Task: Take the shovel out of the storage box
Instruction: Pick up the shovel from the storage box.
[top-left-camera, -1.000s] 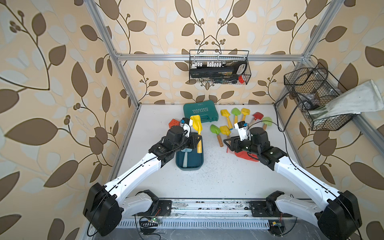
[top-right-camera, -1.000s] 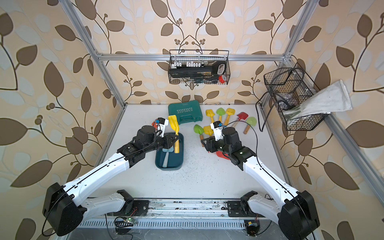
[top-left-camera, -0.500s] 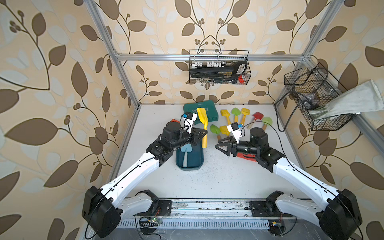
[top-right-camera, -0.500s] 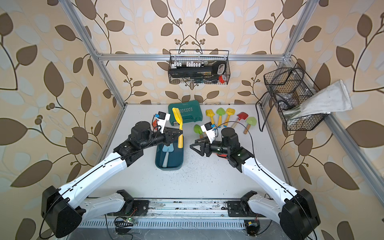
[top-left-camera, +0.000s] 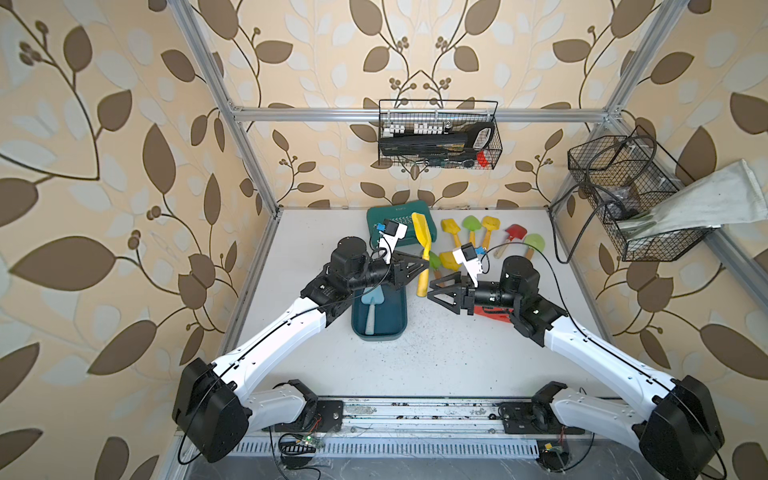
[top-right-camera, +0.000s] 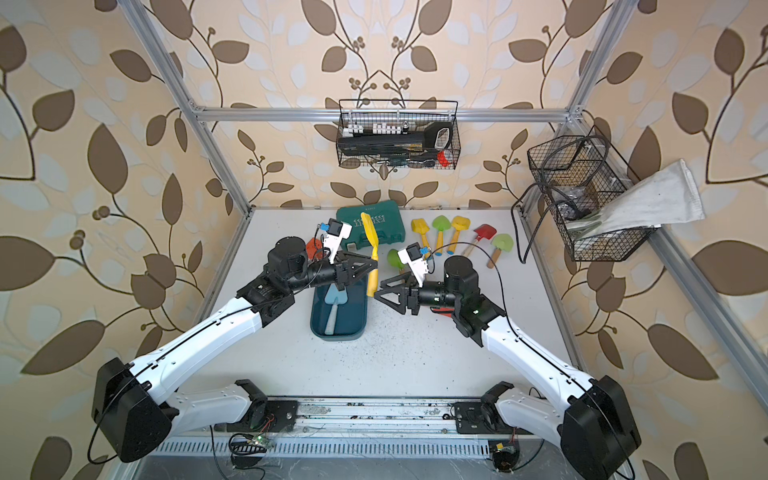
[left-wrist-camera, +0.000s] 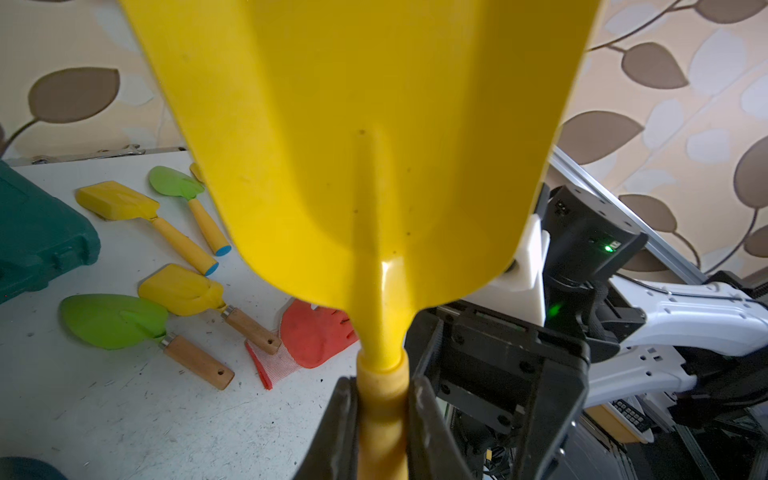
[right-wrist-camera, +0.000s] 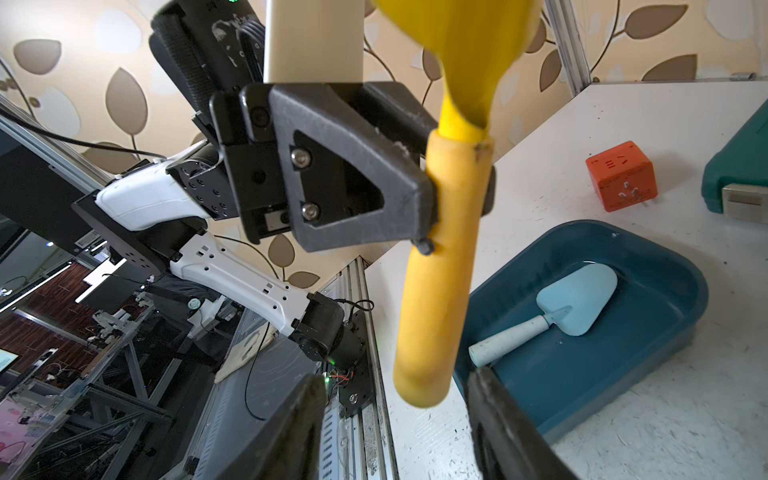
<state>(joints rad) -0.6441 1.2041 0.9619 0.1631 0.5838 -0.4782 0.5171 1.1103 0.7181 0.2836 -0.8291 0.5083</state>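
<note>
While left gripper (top-left-camera: 420, 268) clamps yellow shovel (top-left-camera: 420, 229) outside storage box (top-left-camera: 401, 309), right gripper (top-left-camera: 435, 294) open near handle

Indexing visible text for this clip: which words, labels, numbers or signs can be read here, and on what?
"EX": start of the pale lettering on the green case; the rest is blurred.
Orange cube: embossed marks, unreadable.
Back wire basket: labels on its contents are too small to read.

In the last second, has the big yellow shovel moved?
Yes. Held in the left fingers, the yellow shovel has swung from above the blue box's right wall to clear of it, toward the right arm. The box stayed put.
</note>
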